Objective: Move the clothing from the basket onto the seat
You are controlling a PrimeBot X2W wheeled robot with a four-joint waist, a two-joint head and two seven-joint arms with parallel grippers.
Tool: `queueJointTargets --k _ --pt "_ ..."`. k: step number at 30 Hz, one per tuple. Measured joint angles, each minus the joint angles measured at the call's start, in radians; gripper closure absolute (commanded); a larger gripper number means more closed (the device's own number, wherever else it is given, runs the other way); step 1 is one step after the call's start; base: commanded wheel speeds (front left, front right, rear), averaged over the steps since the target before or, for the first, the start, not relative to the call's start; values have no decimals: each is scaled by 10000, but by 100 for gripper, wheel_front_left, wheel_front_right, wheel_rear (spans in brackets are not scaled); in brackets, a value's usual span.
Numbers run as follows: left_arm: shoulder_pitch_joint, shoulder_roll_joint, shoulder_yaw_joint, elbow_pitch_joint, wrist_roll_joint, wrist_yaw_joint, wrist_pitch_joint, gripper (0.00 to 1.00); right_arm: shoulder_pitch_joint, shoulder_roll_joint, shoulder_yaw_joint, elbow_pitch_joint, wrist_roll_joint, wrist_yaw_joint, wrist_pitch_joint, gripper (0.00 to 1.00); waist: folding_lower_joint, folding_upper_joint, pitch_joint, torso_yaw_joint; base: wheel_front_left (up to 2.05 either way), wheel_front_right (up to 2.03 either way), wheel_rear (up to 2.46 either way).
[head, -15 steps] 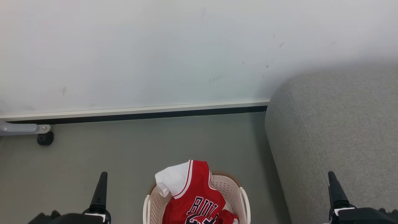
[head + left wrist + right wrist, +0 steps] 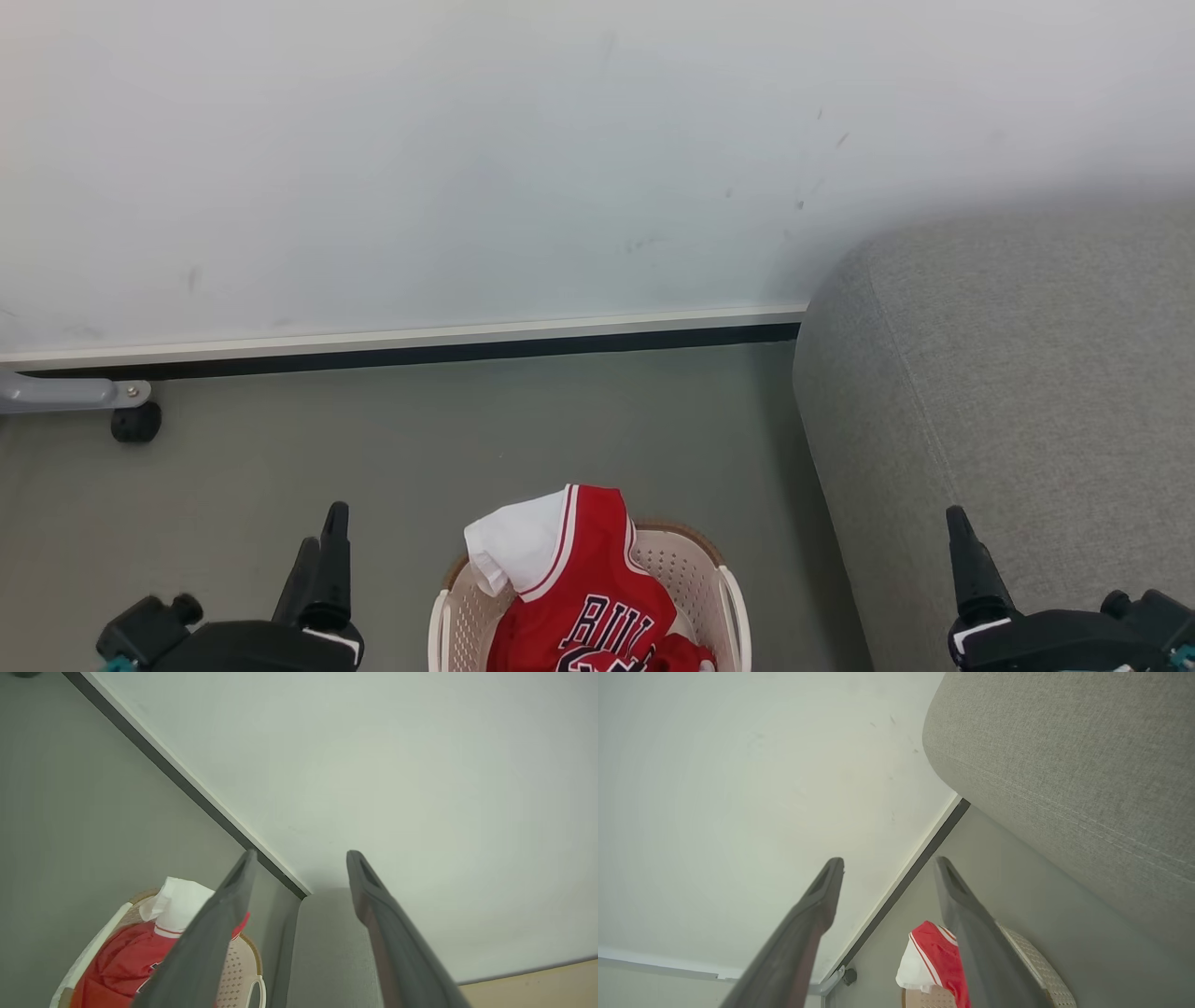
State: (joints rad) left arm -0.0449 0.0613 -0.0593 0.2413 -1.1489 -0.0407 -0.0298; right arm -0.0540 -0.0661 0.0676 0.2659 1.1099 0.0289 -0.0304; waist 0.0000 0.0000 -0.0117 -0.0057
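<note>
The grey floor (image 2: 467, 439) carries the basket (image 2: 695, 569) at bottom middle, the seat (image 2: 1008, 392) to its right, and a black caster (image 2: 136, 422) near the wall (image 2: 467, 159).

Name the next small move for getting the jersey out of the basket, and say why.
Probably swing the left gripper right and down toward the jersey. Its fingers are open and hold nothing, it stands nearer than the right gripper, and the jersey lies heaped in the basket with its white sleeve over the rim.
</note>
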Motion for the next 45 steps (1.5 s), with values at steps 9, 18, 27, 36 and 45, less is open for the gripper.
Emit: queueJointTargets --k 9,18,27,36,45 --pt "-83 320 -470 -69 1954 332 -347 0 -53 -199 667 13 -1580 -213 -339 0 0 0 -48 -38 0 0 0" --pt "-69 495 -596 -161 3496 591 -644 0 -170 -309 1279 119 -2867 -393 -652 0 0 0 -85 -77 0 0 0" --pt "98 560 -717 -268 4681 763 -934 0 -171 -408 1670 176 -3829 -568 -917 0 0 0 -117 -112 0 0 0" --pt "225 569 -767 -355 5946 953 -1231 0 -170 -516 2063 182 -4959 -754 -1225 0 0 0 -110 -136 0 0 0" --pt "359 589 -767 -399 6949 1202 -1547 0 -169 -658 2410 180 -6025 -961 -1557 0 0 0 -98 -180 0 0 0"
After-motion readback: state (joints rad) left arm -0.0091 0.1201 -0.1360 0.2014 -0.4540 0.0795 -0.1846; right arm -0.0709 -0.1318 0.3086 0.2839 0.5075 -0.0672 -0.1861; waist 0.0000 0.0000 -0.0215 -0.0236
